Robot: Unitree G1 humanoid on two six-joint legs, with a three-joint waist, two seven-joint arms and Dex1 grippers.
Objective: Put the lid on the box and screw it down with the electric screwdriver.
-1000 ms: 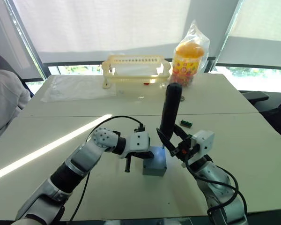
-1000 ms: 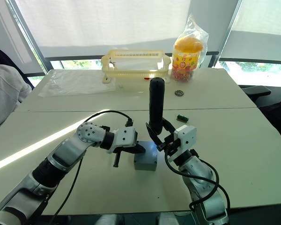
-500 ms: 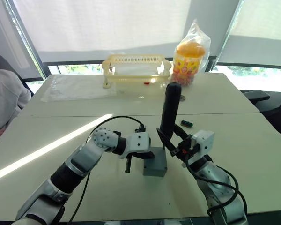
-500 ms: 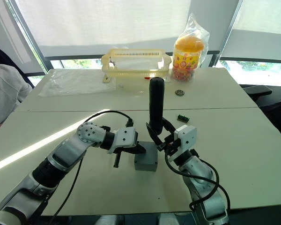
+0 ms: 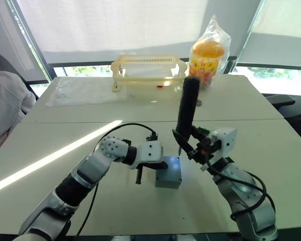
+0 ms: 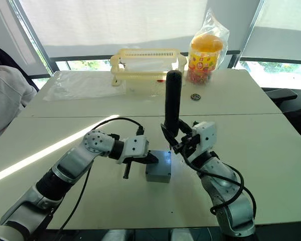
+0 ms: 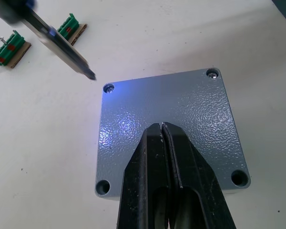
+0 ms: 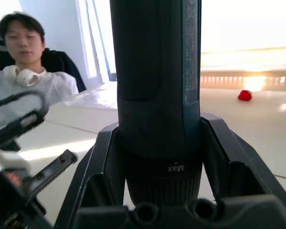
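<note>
On the near table the lid (image 7: 169,126) sits on the box (image 6: 158,171), pinned under the left gripper (image 7: 162,127), whose fingers are pressed together with nothing between them, while the right gripper (image 6: 176,142) clamps the screwdriver (image 6: 172,108) upright, its bit (image 7: 62,45) hanging just off a corner screw (image 7: 109,88). If that bit drops slightly wide (and it looks offset now) I'd expect it to skid off and shove the box.

An office: pale meeting tables (image 6: 271,135), blinds (image 6: 115,20) over big windows.
</note>
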